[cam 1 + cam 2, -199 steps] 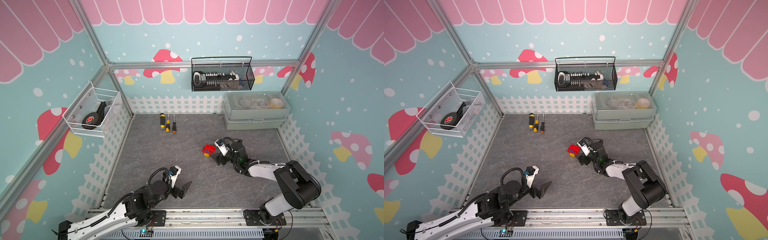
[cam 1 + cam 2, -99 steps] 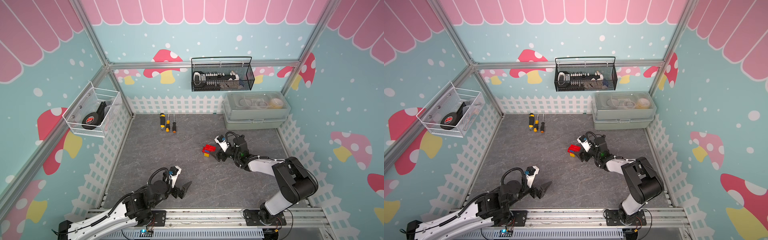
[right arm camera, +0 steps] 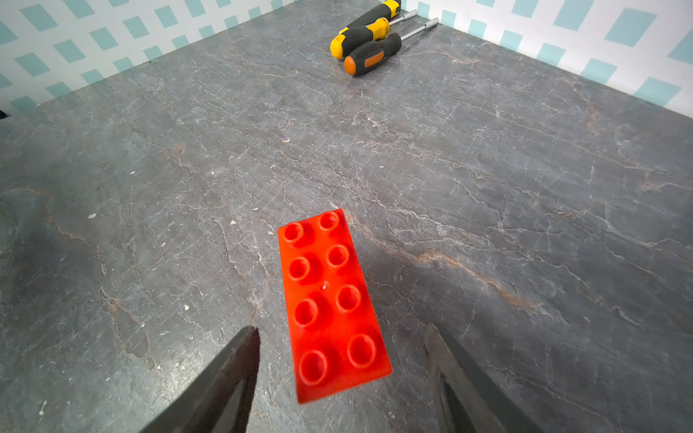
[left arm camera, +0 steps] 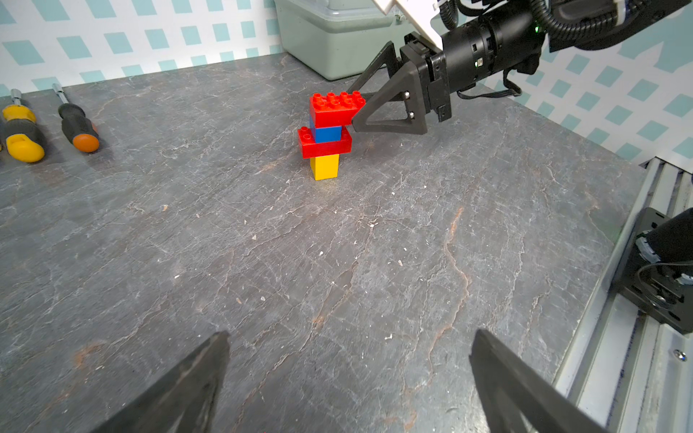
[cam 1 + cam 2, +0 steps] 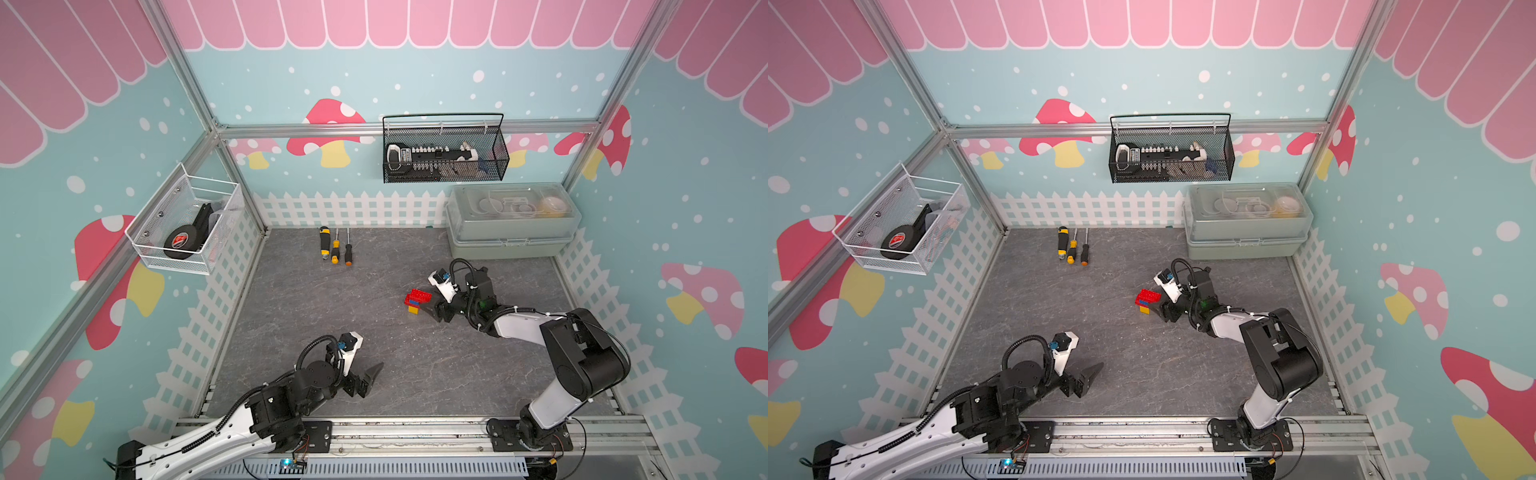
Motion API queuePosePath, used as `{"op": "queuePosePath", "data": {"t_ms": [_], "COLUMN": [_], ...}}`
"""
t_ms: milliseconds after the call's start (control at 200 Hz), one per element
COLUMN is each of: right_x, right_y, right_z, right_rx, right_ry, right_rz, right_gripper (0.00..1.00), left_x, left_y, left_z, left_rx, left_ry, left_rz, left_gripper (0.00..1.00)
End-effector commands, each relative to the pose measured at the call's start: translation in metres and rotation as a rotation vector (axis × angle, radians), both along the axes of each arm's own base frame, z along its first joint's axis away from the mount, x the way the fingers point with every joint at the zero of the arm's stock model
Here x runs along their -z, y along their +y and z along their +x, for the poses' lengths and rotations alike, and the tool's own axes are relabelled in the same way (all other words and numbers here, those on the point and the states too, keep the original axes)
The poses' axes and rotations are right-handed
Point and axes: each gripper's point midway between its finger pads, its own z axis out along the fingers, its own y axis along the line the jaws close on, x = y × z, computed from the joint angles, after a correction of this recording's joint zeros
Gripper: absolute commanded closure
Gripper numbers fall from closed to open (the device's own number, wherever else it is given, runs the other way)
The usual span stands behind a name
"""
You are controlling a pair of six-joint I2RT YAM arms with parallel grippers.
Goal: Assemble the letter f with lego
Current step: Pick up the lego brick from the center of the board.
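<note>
The letter f stands upright on the grey table: a yellow lego brick at the bottom, a red bar, a blue brick, and a second red bar on top. Both top views show it at about the table's middle from left to right. My right gripper is open, its fingertips on either side of the top red bar's near end with a gap on each side. My left gripper is open and empty near the table's front edge.
Three screwdrivers lie at the back of the table. A grey-green lidded box stands at the back right. Two wire baskets hang on the walls. A metal rail runs along the front edge.
The right gripper's jaws have narrowed around the top red bar. The brick shape and the left arm have not moved.
</note>
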Motion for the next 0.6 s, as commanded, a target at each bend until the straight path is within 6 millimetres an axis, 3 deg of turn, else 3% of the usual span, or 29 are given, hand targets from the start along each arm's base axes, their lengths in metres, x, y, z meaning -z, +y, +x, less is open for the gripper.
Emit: {"op": "queuePosePath", "data": {"t_ms": [0,260,595], "right_x": [-0.0022,-0.0021,-0.0043], "right_y": [0.0030,0.0032,0.0033], "right_z": [0.0011,0.0014,0.0001], "right_rx": [-0.025,-0.031,-0.040], "right_ry": [0.011,0.022,0.020], "right_rz": [0.015,0.019,0.017], "right_gripper": [0.35,0.49,0.56], "left_x": [-0.0045,-0.0043,-0.0032], "left_y": [-0.0003,-0.0004,-0.0004], "left_z": [0.0014,0.0013,0.0015], "left_rx": [-0.006,-0.005,-0.006], "left_ry": [-0.018,-0.018,-0.015], "left_rz": [-0.004,-0.003,0.001], "left_gripper": [0.01,0.01,0.01]}}
